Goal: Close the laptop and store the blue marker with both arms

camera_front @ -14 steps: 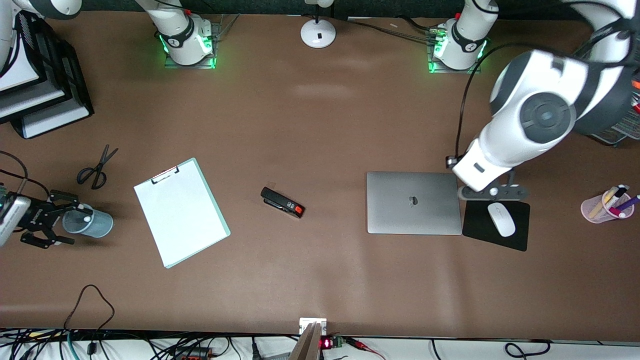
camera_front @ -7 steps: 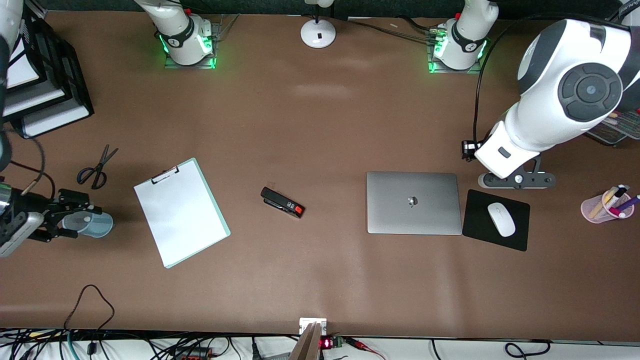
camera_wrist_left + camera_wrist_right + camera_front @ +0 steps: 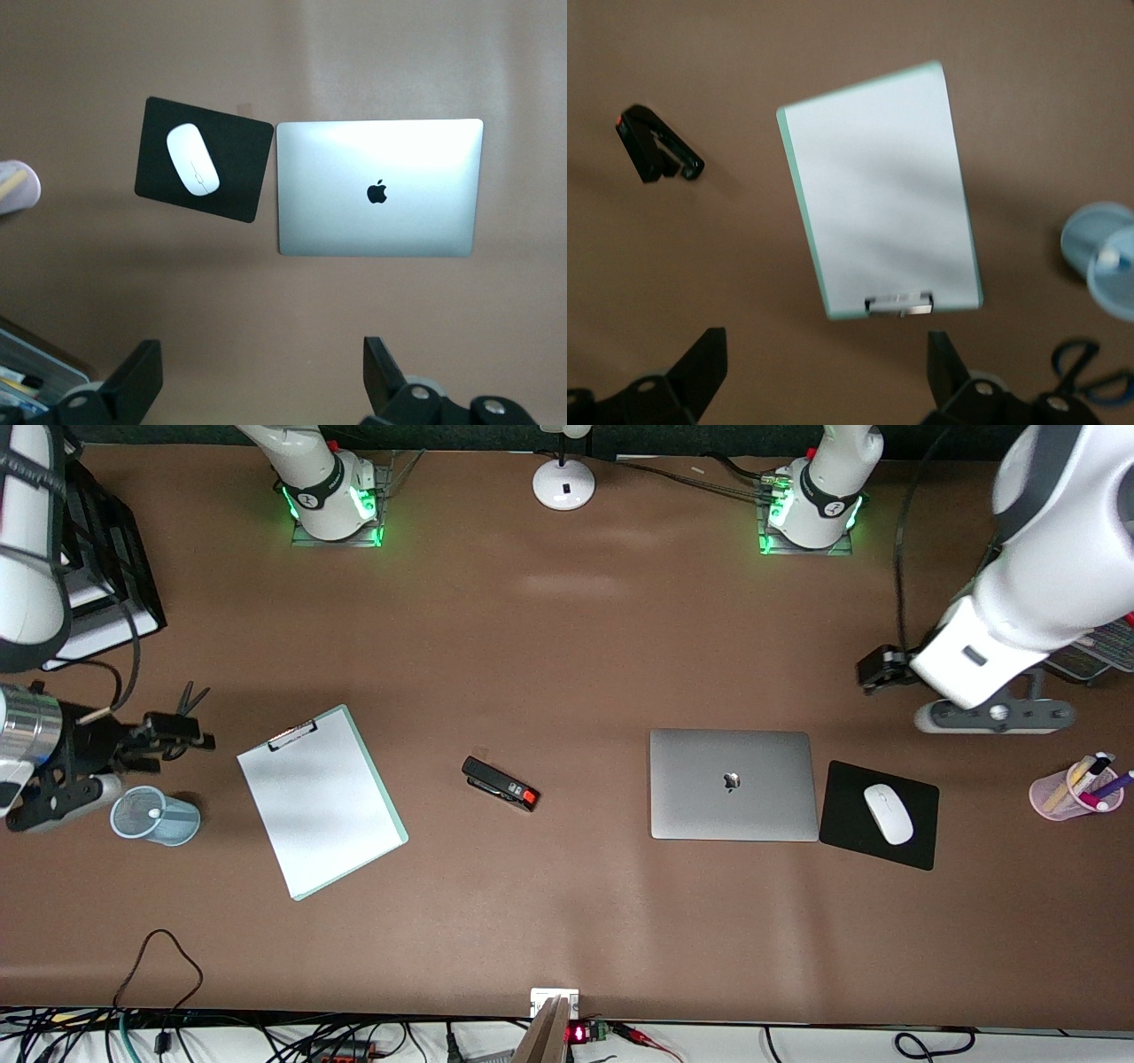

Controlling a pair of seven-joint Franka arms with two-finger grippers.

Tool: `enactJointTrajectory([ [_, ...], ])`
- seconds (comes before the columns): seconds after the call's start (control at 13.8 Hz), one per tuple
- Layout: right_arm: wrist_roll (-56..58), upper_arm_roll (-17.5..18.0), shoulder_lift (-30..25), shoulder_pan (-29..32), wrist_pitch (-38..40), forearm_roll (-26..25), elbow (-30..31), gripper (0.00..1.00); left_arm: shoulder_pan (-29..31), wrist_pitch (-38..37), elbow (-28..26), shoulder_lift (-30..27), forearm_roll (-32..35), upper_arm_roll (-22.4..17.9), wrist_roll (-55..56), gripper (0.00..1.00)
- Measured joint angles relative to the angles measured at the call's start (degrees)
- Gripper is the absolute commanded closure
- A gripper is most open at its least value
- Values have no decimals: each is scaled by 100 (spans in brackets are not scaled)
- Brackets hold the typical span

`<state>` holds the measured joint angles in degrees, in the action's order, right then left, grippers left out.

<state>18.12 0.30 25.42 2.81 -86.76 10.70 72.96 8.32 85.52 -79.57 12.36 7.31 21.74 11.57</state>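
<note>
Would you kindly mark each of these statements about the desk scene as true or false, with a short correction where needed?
1. The laptop is shut, lid logo up. True.
2. The white mouse lies on the laptop. False: it lies on the black mouse pad beside it.
3. The left gripper is open. True.
4. The right gripper grips the clipboard. False: it is open and holds nothing.
5. The stapler lies between clipboard and laptop. True.
</note>
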Motion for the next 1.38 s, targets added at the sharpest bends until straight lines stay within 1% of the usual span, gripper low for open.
enactJointTrajectory([
  [0.07,-243,0,-95,-44,282,-97,1,0,64,-1,-8,-99,-73,-64,-137,0],
  [0.15,-460,0,-183,-81,537,-188,1,0,28,48,-55,-229,-146,-256,-235,0],
  [0.22,-654,0,-276,-117,747,-277,9,0,-106,238,-212,-410,-283,-577,-424,0],
  [0.36,-966,0,-535,-219,952,-510,133,0,-382,697,-784,-859,-640,-1262,-1011,0],
  [0.58,-1504,4,-1195,-589,966,-1005,713,0,-636,1214,-1579,-1427,-784,-1764,-1306,0],
  [0.73,-1779,15,-1715,-814,683,-1164,1288,0,-861,1349,-1779,-1569,-784,-2073,-1320,0],
  [0.94,-1828,11,-2604,-861,-309,-1202,2473,0,-932,1316,-1822,-1624,-784,-2163,-1329,0],
  [1.02,-1828,-17,-2846,-844,-557,-1209,2760,0,-953,1241,-1823,-1647,-783,-2158,-1334,0],
  [1.09,-1828,-75,-2998,-812,-692,-1209,2882,0,-982,1114,-1817,-1676,-783,-2146,-1341,0],
  [1.16,-1821,-175,-3061,-781,-763,-1209,2871,0,-1010,976,-1805,-1703,-781,-2125,-1342,0],
  [1.31,-1787,-342,-3013,-712,-806,-1207,2708,0,-1033,872,-1787,-1737,-780,-2082,-1342,0],
  [1.38,-1786,-371,-2959,-690,-806,-1207,2639,0,-1035,860,-1787,-1737,-780,-2078,-1342,0],
])
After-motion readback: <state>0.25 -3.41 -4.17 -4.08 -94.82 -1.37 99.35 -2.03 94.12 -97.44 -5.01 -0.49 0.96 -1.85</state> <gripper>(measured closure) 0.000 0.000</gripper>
